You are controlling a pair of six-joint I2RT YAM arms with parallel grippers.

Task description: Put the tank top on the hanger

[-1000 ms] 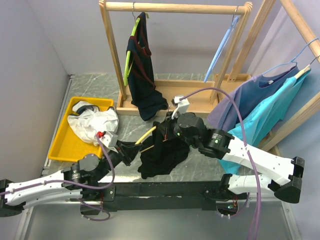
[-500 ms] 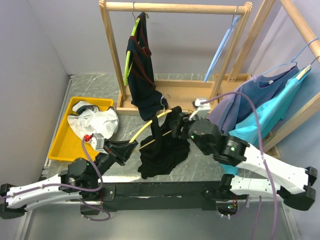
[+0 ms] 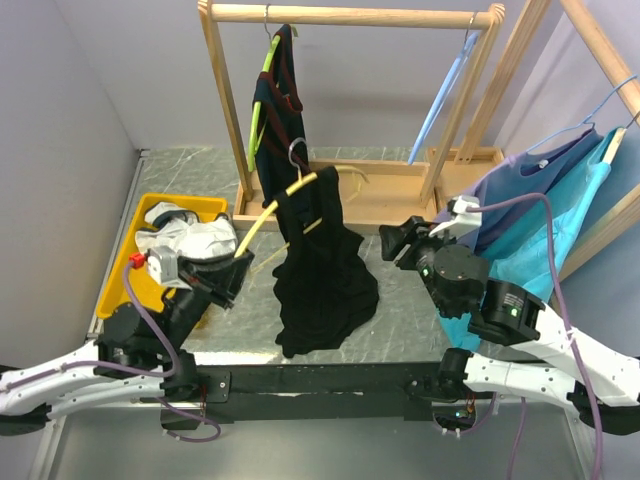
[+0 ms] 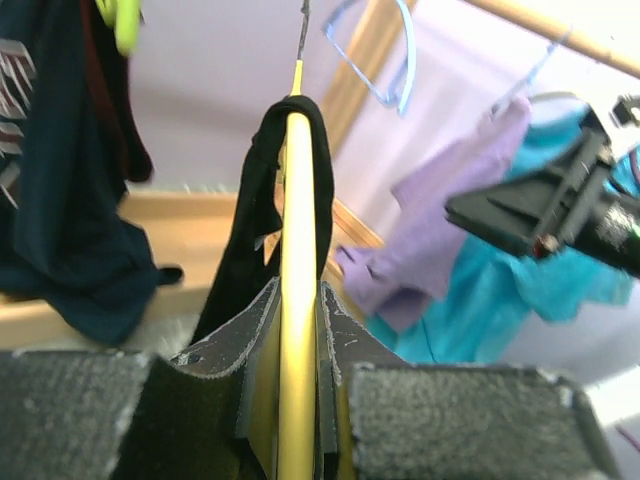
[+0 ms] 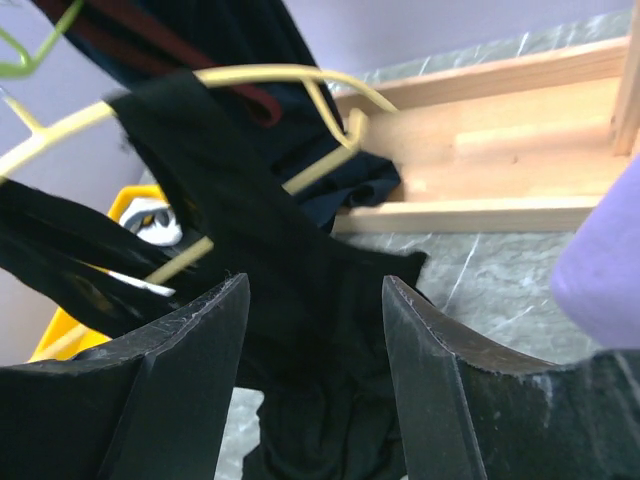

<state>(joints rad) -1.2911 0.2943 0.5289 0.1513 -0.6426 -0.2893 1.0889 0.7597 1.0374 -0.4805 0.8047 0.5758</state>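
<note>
Far left: a yellow tray [image 3: 128,292] sits on the table [image 3: 400,300] with a white cloth [image 3: 195,240] bunched in it. Neither is part of the job.

Left hand [image 3: 228,275]: pinching the left end of the hanger [image 4: 298,260]. In the wrist view the thin yellow bar sits squarely between the pads. The hanger is tilted, hook [image 3: 297,152] up and toward the far rack [image 3: 350,15].

Centre: the tank top [image 3: 325,265] hangs from the hanger. One strap lies over the bar near the hook, the body drops straight down and the hem gathers on the table. The hanger's right arm has a strap over it in the right wrist view, with only the tip bare, so you have both straps seated.

Handling, as a judgement: the fabric is thin, limp and light and will not hold any shape you give it. On a smooth bar a seated strap can slide off if you tip the hanger further. Take a strap or the shoulder edge, not the body. The hanger looks slim enough to flex under a pull, so draw gently.

Right hand [image 3: 392,240]: fingers spread, holding nothing, near the tank top's right edge but apart from it.
</note>
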